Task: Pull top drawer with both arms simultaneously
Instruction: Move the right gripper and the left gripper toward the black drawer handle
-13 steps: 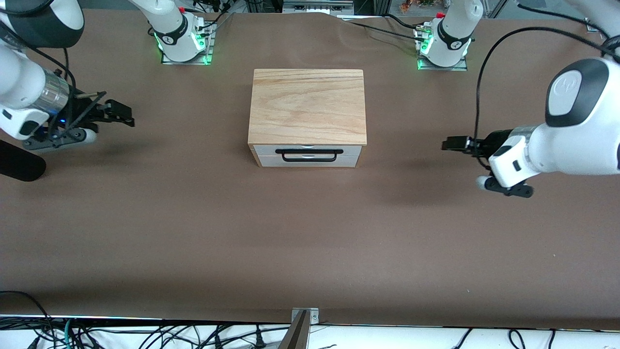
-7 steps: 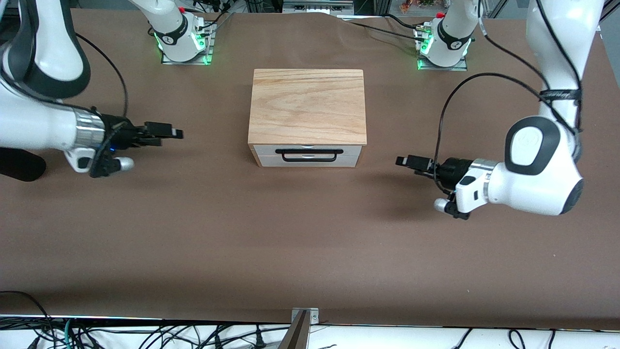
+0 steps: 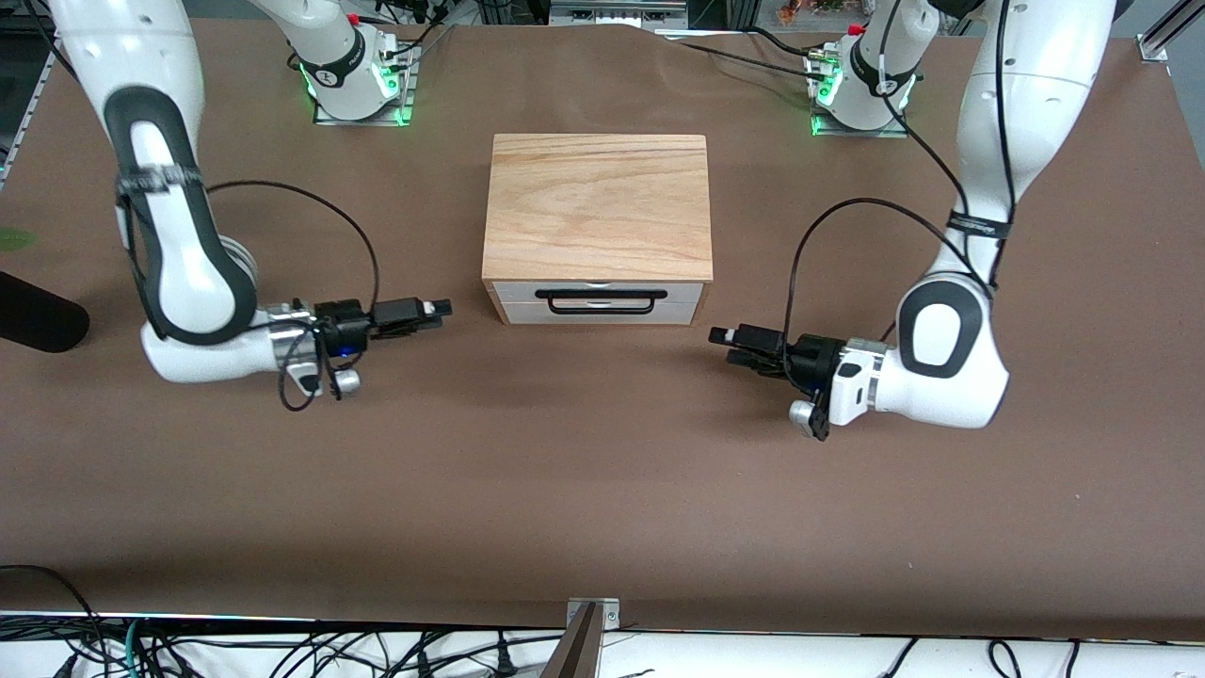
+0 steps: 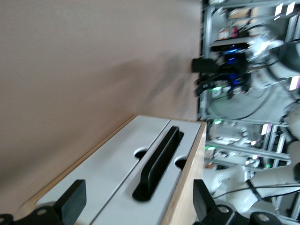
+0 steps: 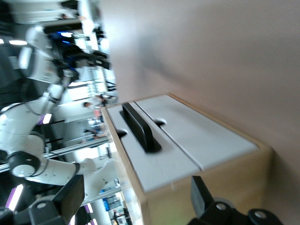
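Closed top drawer (image 3: 599, 292) between grippers

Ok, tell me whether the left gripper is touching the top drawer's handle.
Apart. In the front view the left gripper is over bare table toward the left arm's end, with a plain strip of table between it and the black handle on the top drawer.

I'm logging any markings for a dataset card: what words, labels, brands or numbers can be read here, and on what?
No text can be read in any view.
The round emblems on the arm bases are too small to read.
The drawer box and its white top drawer carry no label.
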